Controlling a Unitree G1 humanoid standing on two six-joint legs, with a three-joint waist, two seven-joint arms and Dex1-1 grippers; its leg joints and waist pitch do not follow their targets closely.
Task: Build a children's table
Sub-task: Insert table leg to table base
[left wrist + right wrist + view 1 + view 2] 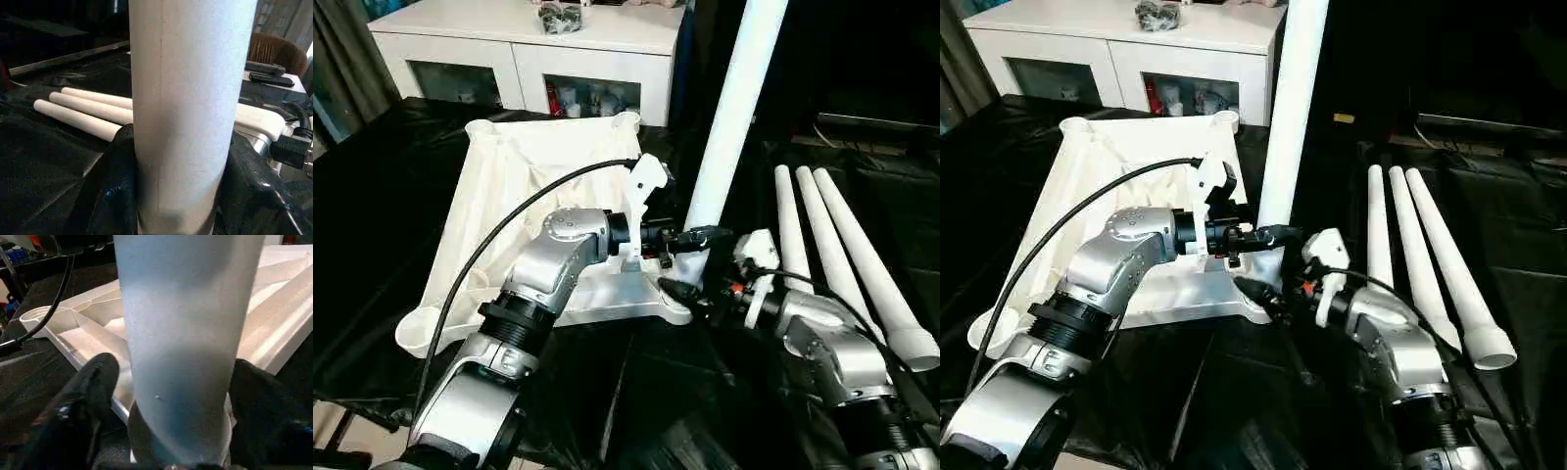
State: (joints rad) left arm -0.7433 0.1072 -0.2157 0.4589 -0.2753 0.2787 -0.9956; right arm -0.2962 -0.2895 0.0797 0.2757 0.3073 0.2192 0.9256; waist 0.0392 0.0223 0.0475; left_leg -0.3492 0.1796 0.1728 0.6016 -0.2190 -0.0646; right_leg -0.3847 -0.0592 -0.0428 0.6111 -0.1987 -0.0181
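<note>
**A:** On the black plastic sheet (372, 264), the white plastic rectangular tabletop (509, 196) is lying ribbed side up, round sockets at the corners. One long white cylindrical tube leg (729, 117) is standing in the near corner socket on the robot's right side, leaning a bit.

**B:** Who's got hold of it?

**A:** The left gripper (690, 257) is clamped on it low down. In the left wrist view both black fingers (105, 196) are pressed against the tube's sides. The right gripper (171, 421) is straddling the same leg just above the socket, fingers on either side, but there looks to be a gap, so I'd call its jaws spread, not squeezing.

**B:** And the other legs?

**A:** Three spare white tube legs (847, 255) lie side by side on the sheet to the right, well apart from the tabletop. A white cabinet with glass doors (529, 49) sits behind.
</note>
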